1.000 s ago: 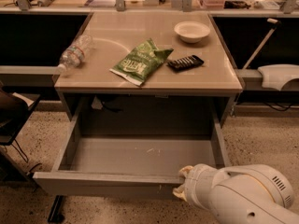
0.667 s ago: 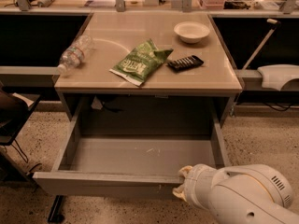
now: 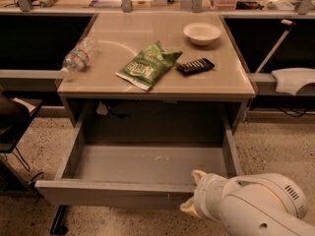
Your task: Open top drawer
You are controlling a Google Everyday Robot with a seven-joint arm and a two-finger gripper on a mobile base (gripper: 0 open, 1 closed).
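Note:
The top drawer (image 3: 147, 163) is pulled far out from under the table; its shallow grey tray is empty, with small pale scuffs on the floor. Its grey front panel (image 3: 108, 193) runs along the bottom of the view. My gripper (image 3: 193, 193) is at the right part of the front panel, with one pale fingertip (image 3: 198, 175) showing above the panel's top edge and one below it (image 3: 187, 208). My white arm (image 3: 256, 205) fills the bottom right corner and hides the panel's right end.
On the table top (image 3: 157, 77) lie a plastic water bottle (image 3: 78, 57), a green chip bag (image 3: 147, 65), a black bar-shaped object (image 3: 195, 66) and a white bowl (image 3: 202, 33). A dark chair (image 3: 12, 127) stands at the left. Speckled floor surrounds the drawer.

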